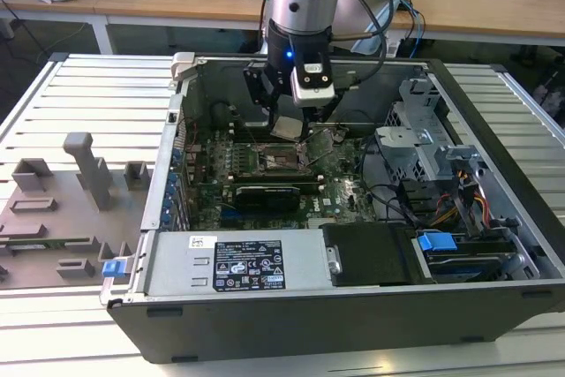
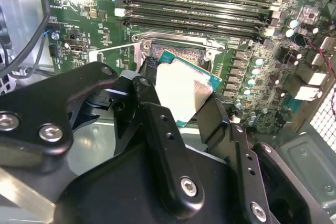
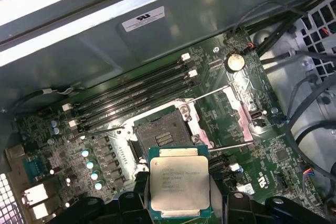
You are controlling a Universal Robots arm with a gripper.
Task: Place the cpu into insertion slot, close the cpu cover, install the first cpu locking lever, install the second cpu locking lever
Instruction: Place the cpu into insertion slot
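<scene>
Counter: a slatted grey counter [image 1: 88,86] carries grey moulded fixtures [image 1: 84,174] at the exterior view's left, and beside them an open computer case [image 1: 309,324].
Case edge: a blue clip [image 1: 110,268] sits at the near corner, next to a silver power supply box [image 1: 234,264] with a white label.
Gripper: in the exterior view the gripper [image 1: 287,125] hangs from the arm [image 1: 300,6] inside the case, above the motherboard. It is narrowed onto the cpu, gripping it by opposite edges.
Cpu: the exterior view gives a pale tilted square [image 1: 287,126]. The first wrist view adds a flat metal top with print and a green border [image 3: 179,186]. In the second wrist view it glares white between the black fingers [image 2: 152,108].
Insertion slot: it is open, with its dark pin field bare in the first wrist view [image 3: 161,135]. The cpu is held just beside it, not seated.
In the way: in the second wrist view the cpu and fingers hide most of the slot, leaving a strip [image 2: 176,52].
Cpu cover: it is swung open beside the slot [image 3: 239,106], with thin levers [image 3: 231,145] unlatched.
Memory slots: long black rows [image 2: 199,17] run near the slot.
Right: a drive bay with a blue tab [image 1: 435,242] is at the exterior view's right.
</scene>
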